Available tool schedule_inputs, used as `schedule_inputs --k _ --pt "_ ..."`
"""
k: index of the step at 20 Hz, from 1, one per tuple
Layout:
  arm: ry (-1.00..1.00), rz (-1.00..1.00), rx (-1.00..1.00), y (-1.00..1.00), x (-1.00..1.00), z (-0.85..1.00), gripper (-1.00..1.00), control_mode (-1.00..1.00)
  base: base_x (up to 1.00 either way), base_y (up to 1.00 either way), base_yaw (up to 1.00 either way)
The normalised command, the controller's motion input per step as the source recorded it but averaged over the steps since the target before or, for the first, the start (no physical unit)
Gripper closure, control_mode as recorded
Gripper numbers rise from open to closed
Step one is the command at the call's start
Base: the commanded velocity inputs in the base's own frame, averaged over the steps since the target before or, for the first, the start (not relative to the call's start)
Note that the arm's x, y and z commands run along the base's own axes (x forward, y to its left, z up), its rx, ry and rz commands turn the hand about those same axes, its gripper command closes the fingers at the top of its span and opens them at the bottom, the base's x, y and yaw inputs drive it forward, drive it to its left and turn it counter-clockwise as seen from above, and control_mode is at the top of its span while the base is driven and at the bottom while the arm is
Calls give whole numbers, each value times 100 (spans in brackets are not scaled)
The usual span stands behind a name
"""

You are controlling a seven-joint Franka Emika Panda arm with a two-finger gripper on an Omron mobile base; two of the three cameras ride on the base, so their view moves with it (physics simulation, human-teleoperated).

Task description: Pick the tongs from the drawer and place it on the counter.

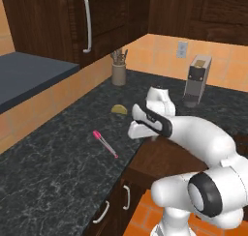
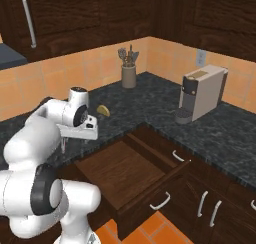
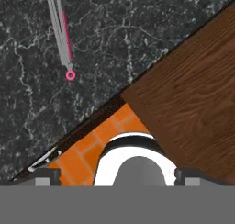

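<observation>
The tongs (image 1: 104, 143) lie flat on the black speckled counter (image 1: 53, 167), silver arms with a pink end, left of the hand. In the hand view the tongs (image 3: 62, 32) sit at the upper left on the counter (image 3: 119, 30), ending in a small pink ring. My gripper (image 1: 138, 131) hangs above the counter's corner beside the pulled-out drawer (image 1: 162, 160), apart from the tongs. Its fingertips (image 3: 46, 175) stand wide apart, open, with nothing between them. The drawer (image 2: 125, 173) is open and its wooden floor is bare.
A brown crock of grey utensils (image 1: 118, 68) stands at the back wall. A coffee machine (image 1: 197, 80) sits back right. A yellow half-round item (image 1: 119, 109) lies near the hand. A blue-grey shelf (image 1: 29, 75) is far left. Orange tile floor (image 3: 87, 149) shows below the drawer.
</observation>
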Motion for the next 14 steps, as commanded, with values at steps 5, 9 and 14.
schedule_inputs --k 5,9,14 --pt "-39 -7 6 -100 -28 74 -100 -100 0 0 0" --pt "-14 -12 17 -100 -33 58 -100 -100 0 0 0" --pt "-30 -8 24 -100 -39 55 -100 -100 0 0 0"
